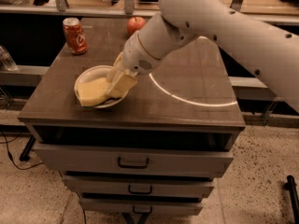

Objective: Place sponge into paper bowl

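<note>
On the far left of the surface (pixel 196 73) you see a red soda can (pixel 74 35), standing upright. Nearer to you is the paper bowl (pixel 88 72), close to the front edge. The sponge (pixel 91 90) lies in it, its left end over the rim. Your gripper (pixel 117 82) is at the bowl's right side, clamped on the sponge's right end. An apple (pixel 136 24) sits behind.

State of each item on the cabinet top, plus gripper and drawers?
sponge: lying in the paper bowl, against the gripper.
paper bowl: upright on the cabinet top, holding the sponge.
gripper: low at the bowl's right side, touching the sponge.
soda can: upright, back left.
apple: resting at the back edge.
drawers: closed.
</note>
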Tool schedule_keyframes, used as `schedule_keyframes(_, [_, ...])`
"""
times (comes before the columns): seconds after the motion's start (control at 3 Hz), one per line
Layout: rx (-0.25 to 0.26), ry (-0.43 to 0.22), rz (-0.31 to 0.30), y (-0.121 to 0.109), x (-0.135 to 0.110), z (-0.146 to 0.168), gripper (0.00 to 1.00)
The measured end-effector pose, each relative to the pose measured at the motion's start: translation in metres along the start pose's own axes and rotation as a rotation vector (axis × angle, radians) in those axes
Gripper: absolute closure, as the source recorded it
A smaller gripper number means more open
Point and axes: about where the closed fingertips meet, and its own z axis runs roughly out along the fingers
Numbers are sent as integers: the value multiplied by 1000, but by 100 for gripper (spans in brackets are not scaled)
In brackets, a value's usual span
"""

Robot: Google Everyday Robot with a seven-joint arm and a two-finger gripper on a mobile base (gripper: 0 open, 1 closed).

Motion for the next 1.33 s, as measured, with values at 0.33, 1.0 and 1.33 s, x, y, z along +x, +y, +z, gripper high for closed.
schedule_keyframes(0.33, [51, 4, -13, -26, -19, -11, 76])
schedule_keyframes(1.0, [86, 17, 0, -44, -28, -15, 14])
schedule_keyframes(1.33, [91, 15, 8, -47, -29, -15, 0])
